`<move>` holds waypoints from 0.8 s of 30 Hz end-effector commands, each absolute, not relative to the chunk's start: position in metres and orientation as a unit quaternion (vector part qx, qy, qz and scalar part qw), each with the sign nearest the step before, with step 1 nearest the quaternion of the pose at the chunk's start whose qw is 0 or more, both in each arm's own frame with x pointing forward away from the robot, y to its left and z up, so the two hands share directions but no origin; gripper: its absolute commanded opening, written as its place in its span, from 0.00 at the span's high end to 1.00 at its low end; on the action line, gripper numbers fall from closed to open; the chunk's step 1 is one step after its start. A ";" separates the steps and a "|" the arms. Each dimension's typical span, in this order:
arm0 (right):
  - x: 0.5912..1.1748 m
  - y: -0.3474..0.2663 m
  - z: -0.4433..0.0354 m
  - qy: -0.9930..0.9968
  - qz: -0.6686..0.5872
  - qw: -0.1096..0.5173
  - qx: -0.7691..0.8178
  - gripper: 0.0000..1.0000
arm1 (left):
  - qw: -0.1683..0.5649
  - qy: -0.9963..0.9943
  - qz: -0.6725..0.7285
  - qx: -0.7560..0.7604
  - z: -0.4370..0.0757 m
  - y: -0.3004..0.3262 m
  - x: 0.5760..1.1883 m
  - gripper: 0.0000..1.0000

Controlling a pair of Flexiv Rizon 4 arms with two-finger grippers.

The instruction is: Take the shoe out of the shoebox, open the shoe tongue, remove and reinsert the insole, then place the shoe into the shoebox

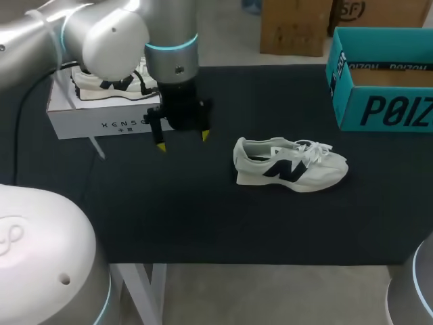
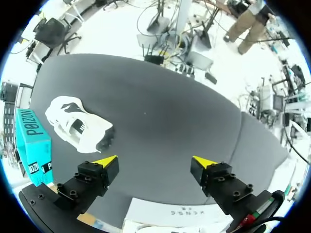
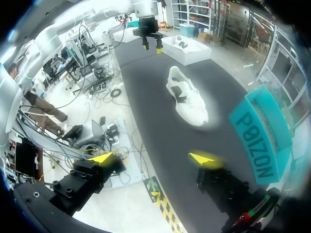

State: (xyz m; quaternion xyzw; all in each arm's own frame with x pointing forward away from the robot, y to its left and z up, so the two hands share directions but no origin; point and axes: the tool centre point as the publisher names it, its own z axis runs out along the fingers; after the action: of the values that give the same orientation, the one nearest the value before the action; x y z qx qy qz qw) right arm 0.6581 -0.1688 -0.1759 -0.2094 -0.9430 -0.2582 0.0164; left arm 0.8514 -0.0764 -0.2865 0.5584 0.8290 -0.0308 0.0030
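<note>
Looking down from the head view, I am seeing my left arm (image 1: 101, 34) coming in from the upper left, with the left fingers (image 1: 160, 144) hanging spread wide above the dark desk (image 1: 203, 217) and gripping nothing. They are hovering just in front of a white box (image 1: 101, 120) that is sitting at the desk's far left and holding a second shoe (image 1: 111, 84). The shoe (image 1: 291, 164) is resting upright on its sole out on the desk, toe pointing right, well apart from those fingers. The teal shoebox (image 1: 382, 112) is standing open at the far right, near the shoe but not touching it. Switching to the left wrist view, I am finding the left fingers (image 2: 104, 162) parted wide with only bare desk (image 2: 160, 111) between them. The shoe (image 2: 77, 127) is lying ahead and off to one side, the shoebox (image 2: 33, 141) is standing beside it, and the white box (image 2: 175, 213) is showing under the fingers. Turning to the right wrist view, I am seeing the right fingers (image 3: 204, 159) gaping just as wide, empty, hanging over the desk's (image 3: 155, 126) edge. The shoe (image 3: 187, 97) is lying ahead on the desk, with the shoebox (image 3: 262, 141) nearer and the white box (image 3: 187, 48) and left fingers (image 3: 145, 47) far beyond.
</note>
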 end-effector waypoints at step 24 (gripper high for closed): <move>0.658 -0.169 -0.177 -0.943 -0.257 0.016 -0.210 0.00 | 0.078 0.856 -0.263 0.438 -0.342 -0.103 0.840 0.00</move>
State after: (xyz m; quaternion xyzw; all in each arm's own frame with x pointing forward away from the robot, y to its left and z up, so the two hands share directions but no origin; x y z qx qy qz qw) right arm 0.6582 -0.1689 -0.1759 -0.2095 -0.9430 -0.2582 0.0164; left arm 0.8332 -0.1012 -0.3318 0.4384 0.8600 -0.2480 0.0812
